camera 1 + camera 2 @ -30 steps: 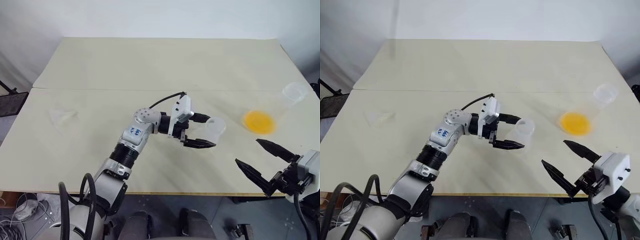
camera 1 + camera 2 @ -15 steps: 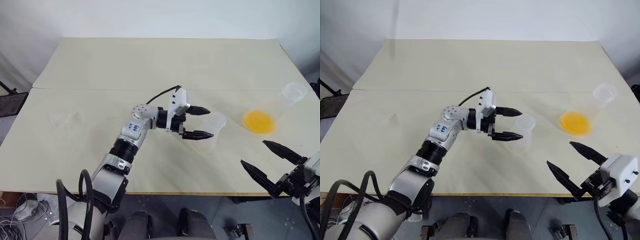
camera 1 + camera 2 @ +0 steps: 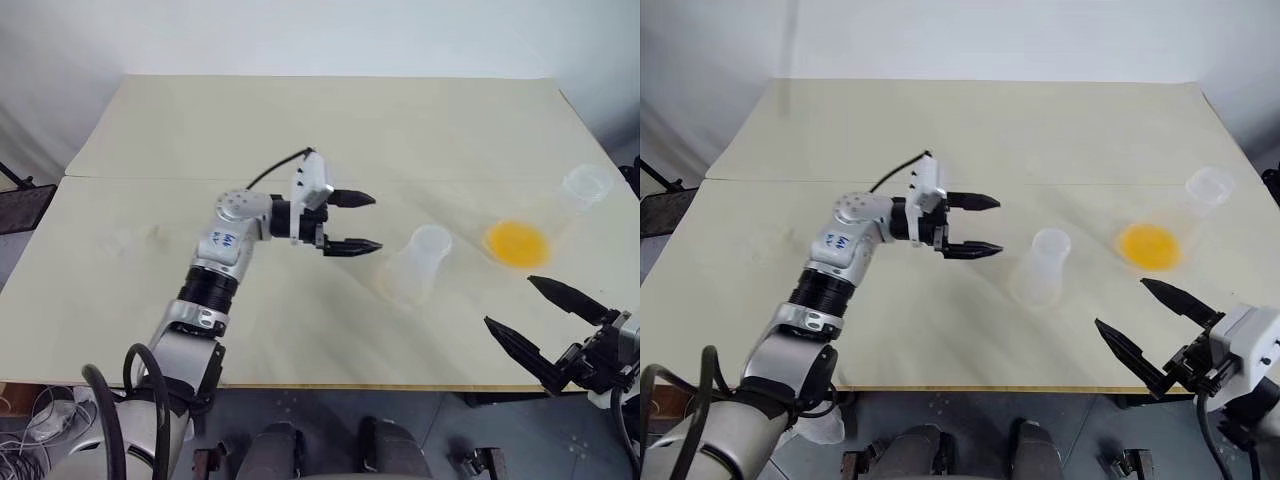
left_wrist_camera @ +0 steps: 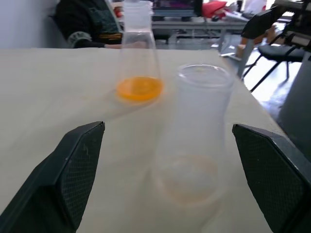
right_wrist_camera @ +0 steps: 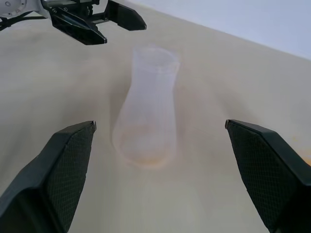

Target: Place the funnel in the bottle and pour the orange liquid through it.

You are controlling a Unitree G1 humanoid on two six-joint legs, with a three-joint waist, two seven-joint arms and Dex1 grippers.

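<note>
Hovering over the table [image 3: 300, 120] with 2 fingers spread wide and holding nothing, left gripper [image 3: 352, 222] pointing right at the bottle [image 3: 413, 264], apart from it. Standing upright right of that gripper, bottle empty of any funnel. Sitting farther right, orange liquid [image 3: 518, 242] inside a clear flask [image 3: 560, 208]. Waiting at the near right edge, right gripper [image 3: 545, 324] gaping wide, empty.

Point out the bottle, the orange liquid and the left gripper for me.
bottle [image 3: 412, 269], left eye view, on its frosted body below the neck.
orange liquid [image 3: 518, 243], left eye view, middle of the orange pool.
left gripper [image 3: 358, 222], left eye view, midway between its open fingertips.
</note>
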